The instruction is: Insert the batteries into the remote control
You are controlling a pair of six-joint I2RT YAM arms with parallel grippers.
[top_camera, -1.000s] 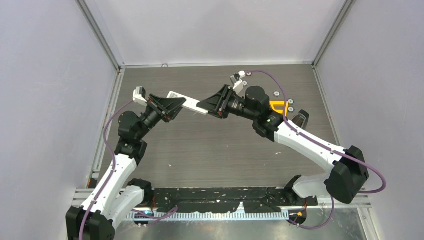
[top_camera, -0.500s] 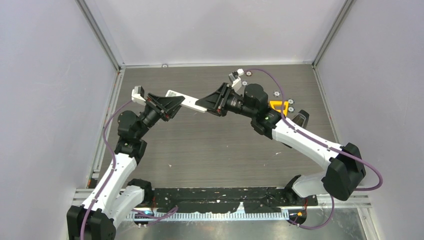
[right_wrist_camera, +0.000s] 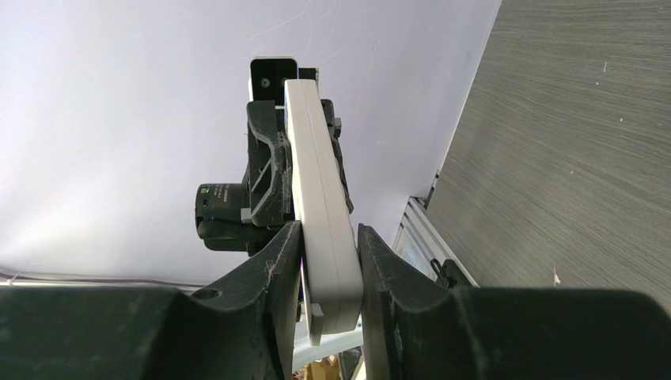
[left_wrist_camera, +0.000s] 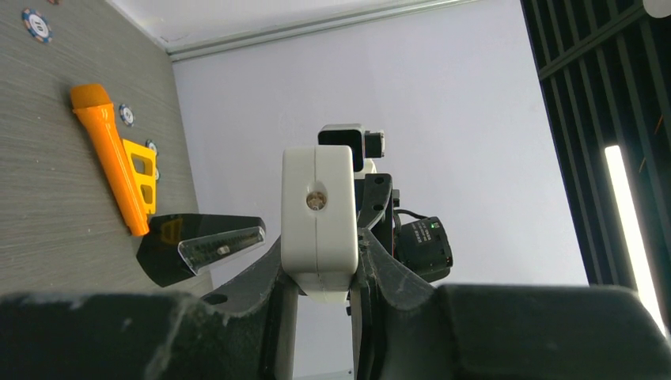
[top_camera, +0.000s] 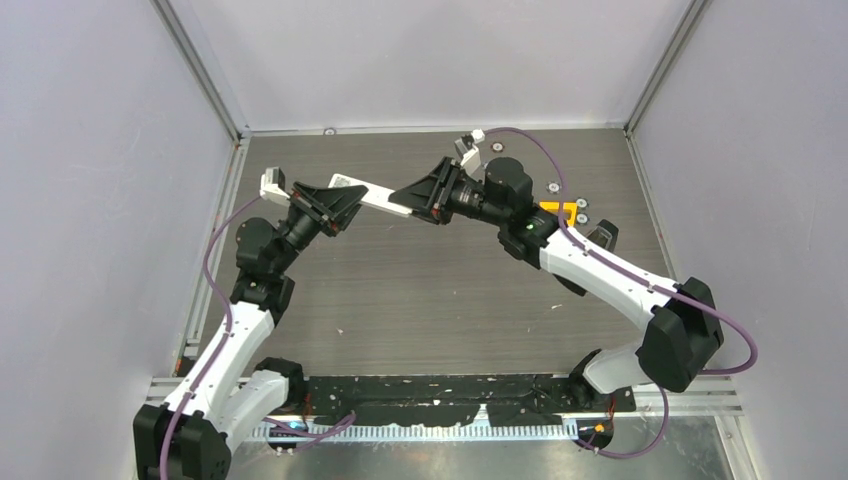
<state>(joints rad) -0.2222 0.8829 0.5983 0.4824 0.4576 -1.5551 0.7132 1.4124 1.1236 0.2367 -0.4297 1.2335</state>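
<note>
left gripper (top_camera: pixel 355 198), right gripper (top_camera: pixel 401 197) pinch remote control (top_camera: pixel 378 201) — end hole (left_wrist_camera: pixel 316 200), left wrist

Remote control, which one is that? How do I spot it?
Look above the grey table, where left arm and right arm meet. The remote control is the slim white bar clamped in both jaws, unlike the orange microphone lying flat.

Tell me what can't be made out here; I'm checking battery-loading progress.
- Batteries: in no view.
- Slim white remote control, battery bay: too small in the top view; wrist views show only its end and edge, clamped by left gripper and right gripper.
- Orange microphone: top view, mostly behind the right arm.
</note>
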